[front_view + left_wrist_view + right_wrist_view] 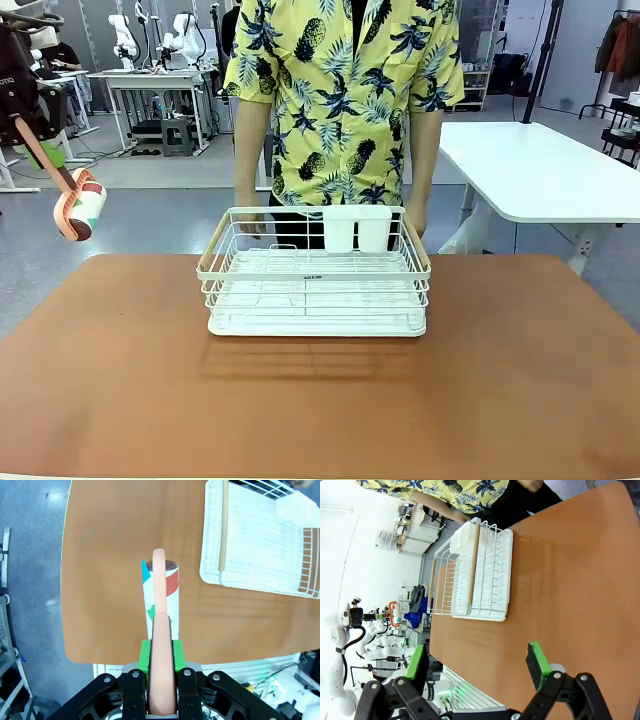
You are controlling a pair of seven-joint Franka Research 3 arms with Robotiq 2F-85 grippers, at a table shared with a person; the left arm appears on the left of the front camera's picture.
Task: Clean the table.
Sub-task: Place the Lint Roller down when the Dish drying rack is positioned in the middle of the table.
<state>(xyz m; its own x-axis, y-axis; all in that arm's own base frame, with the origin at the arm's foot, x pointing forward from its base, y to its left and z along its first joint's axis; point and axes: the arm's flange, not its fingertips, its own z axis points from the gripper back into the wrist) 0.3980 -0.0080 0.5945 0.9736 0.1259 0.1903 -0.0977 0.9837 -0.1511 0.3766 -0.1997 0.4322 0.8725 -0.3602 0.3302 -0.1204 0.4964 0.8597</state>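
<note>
- Wide reddish-brown matte table (pixel 120 380) is filling the lower half of the front view; its near edge is running off the bottom, left and right edges cut by the frame.
- Top is looking smooth and bare apart from the white wire dish rack with pale wooden handles (pixel 315 285), sitting at the far middle near the person's side.
- Open surface lying left, right and in front of the rack; the left table edge with grey floor beyond is showing in the left wrist view.
- Left gripper (pixel 162 652) is clenched on the peach plastic handle of a lint roller with a white, red and teal patterned roll (pixel 161 595), raised off the table's left edge, roll pointing down and out.
- Right gripper (pixel 477 667) is standing released, green pads well apart, nothing between them, hovering above the table's near side.
- Person in a yellow pineapple-print shirt (pixel 345 100) is standing behind the rack, both hands by its far rim; fingers partly hidden by the wire.
- Two white cutlery cups (pixel 357 228) are hanging on the rack's far rim.
- Left arm mostly cut off at the frame's edge in the front view.
</note>
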